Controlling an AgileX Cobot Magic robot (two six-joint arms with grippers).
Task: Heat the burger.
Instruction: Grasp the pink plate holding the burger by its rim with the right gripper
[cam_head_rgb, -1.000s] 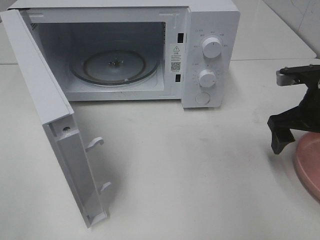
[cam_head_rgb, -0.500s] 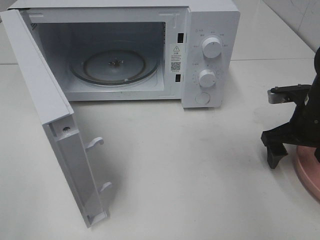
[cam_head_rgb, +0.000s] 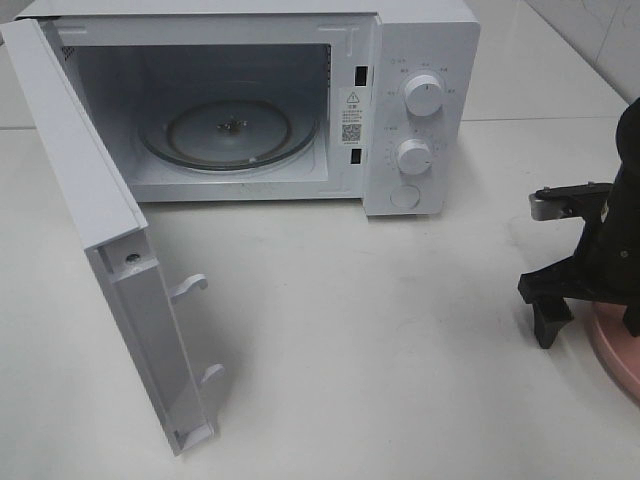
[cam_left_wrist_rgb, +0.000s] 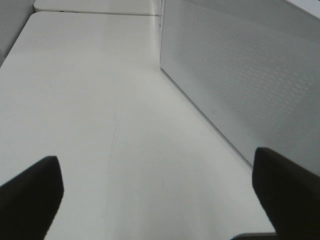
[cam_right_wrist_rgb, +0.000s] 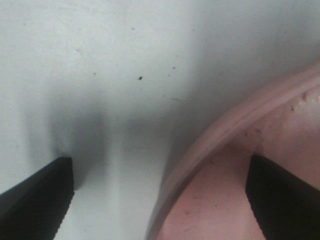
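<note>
The white bench (cam_head_rgb: 400, 350) holds a microwave (cam_head_rgb: 440, 60) with its door (cam_head_rgb: 90, 190) wide open. A pink plate (cam_head_rgb: 615, 335) sits far right. The right gripper (cam_right_wrist_rgb: 160, 167), spread wide, straddles the plate's rim. The left gripper (cam_left_wrist_rgb: 155, 165) is spread wide too. The burger is out of sight.

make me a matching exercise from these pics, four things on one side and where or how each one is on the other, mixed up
Things
1 microwave door
2 glass turntable
3 pink plate
4 right gripper

Place or state
A open, straddling the plate's rim
B swung wide open
C inside the microwave
D on the table, far right of the high view

Pairs: 1-B, 2-C, 3-D, 4-A
</note>
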